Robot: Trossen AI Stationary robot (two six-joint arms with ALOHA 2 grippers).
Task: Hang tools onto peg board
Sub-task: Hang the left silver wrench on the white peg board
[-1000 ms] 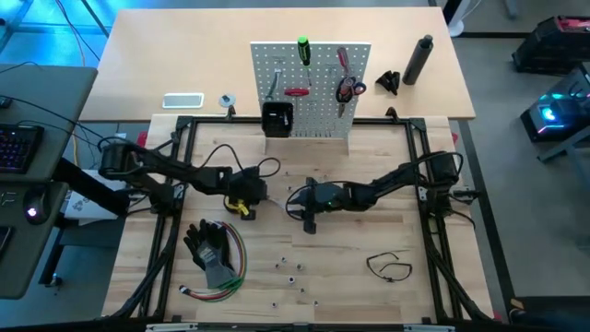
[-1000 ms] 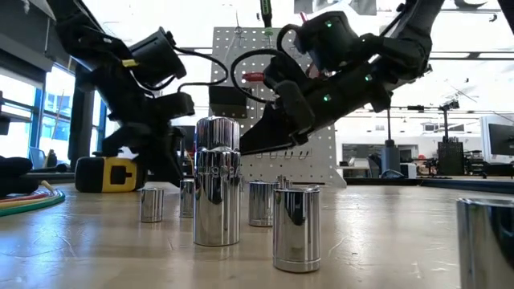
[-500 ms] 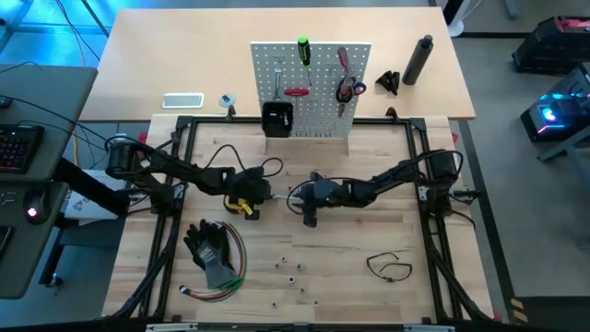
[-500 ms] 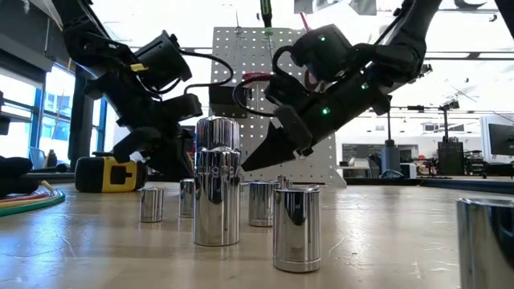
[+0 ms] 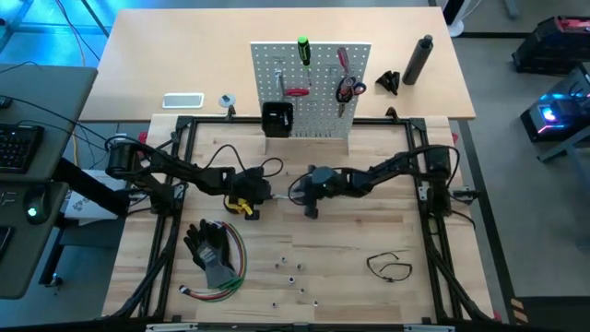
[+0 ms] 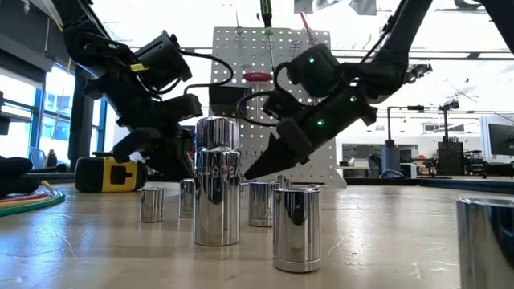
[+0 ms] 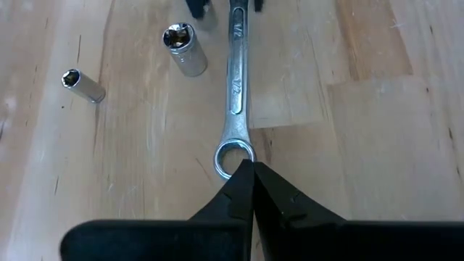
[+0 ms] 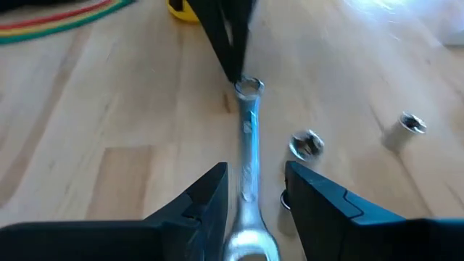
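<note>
Two arms share one long silver wrench point(image 7: 237, 80)
Left jaws point(image 7: 251, 190) pinch its ring end shut; right jaws point(image 8: 254, 190) stand half open around it. It could slip onto the wooden surface point(image 5: 350, 249).

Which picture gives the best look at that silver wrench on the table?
The left wrist view: the wrench lies nearly whole, its ring end pinched by the shut left gripper. The right wrist view shows it blurred between the right gripper's fingers. From above it is a thin silver bar between the grippers; the low view hides it.
</note>
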